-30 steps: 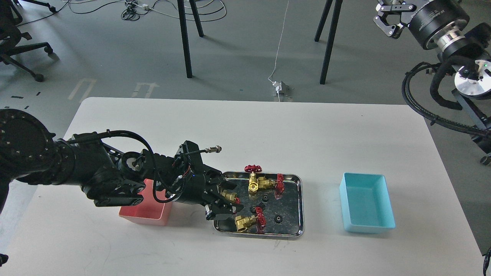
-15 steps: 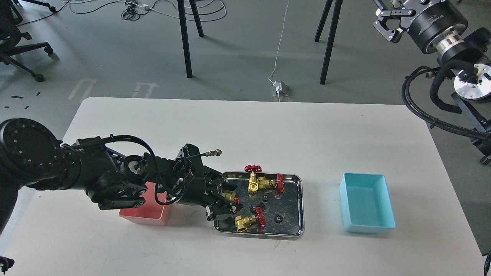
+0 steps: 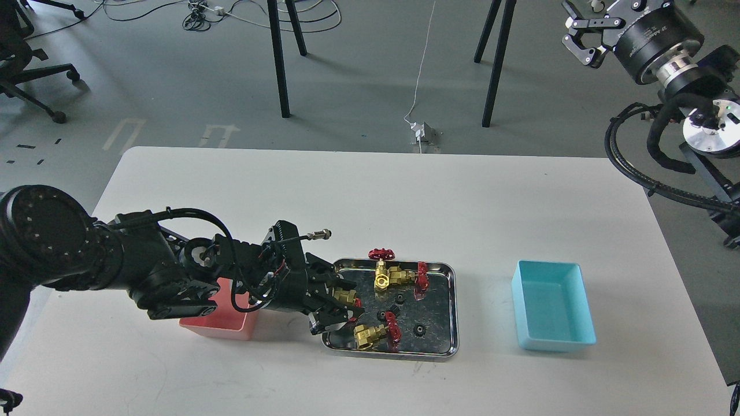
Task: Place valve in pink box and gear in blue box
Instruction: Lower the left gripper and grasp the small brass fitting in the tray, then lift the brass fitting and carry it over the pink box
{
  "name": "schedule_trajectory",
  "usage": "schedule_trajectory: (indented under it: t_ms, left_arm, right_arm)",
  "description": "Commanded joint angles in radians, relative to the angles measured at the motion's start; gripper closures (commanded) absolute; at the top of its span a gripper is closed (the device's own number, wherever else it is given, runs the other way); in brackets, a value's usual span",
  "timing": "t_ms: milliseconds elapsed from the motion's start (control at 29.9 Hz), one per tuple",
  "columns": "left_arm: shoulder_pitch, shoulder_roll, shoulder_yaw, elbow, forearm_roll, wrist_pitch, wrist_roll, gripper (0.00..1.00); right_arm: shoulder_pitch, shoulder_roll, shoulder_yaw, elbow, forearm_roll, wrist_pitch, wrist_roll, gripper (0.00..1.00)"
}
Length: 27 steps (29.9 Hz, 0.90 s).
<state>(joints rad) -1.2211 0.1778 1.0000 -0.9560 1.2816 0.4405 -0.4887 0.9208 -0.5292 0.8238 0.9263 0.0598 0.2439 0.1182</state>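
Gripping a valve (image 3: pixel 346 297) between its fingers over the steel tray's (image 3: pixel 454 306) left end, the left gripper (image 3: pixel 338 300) has the pink box (image 3: pixel 222 323) just behind it, while 4 gears (image 3: pixel 417 330) await, blue box (image 3: pixel 552 312) apparently empty

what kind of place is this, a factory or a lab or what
Most likely a robotics lab or test room, not a factory: a plain white table on a grey floor, loose cables trailing across it, an office chair and stand legs behind.
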Motion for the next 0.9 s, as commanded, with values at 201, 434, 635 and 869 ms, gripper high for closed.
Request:
schedule_trajectory:
  t_ms: [201, 434, 635, 869]
  left_arm:
    - [0.000, -0.006, -0.001, 0.009, 0.002, 0.041, 0.000, 0.82]
    - [-0.005, 0.003, -0.015, 0.022, 0.001, 0.048, 0.000, 0.84]
    - [-0.031, 0.043, -0.070, 0.003, -0.010, 0.048, 0.000, 0.84]
    - [-0.098, 0.175, -0.133, -0.124, -0.011, 0.048, 0.000, 0.84]
  right_arm:
    - [-0.002, 0.000, 0.003, 0.002, 0.000, -0.002, 0.000, 0.01]
    - [-0.014, 0.000, 0.012, 0.019, 0.001, -0.003, 0.001, 0.01]
    - [0.012, 0.008, 0.020, 0.025, 0.002, -0.021, 0.001, 0.01]
    - [0.096, 0.002, 0.009, 0.055, 0.002, -0.104, 0.000, 0.01]
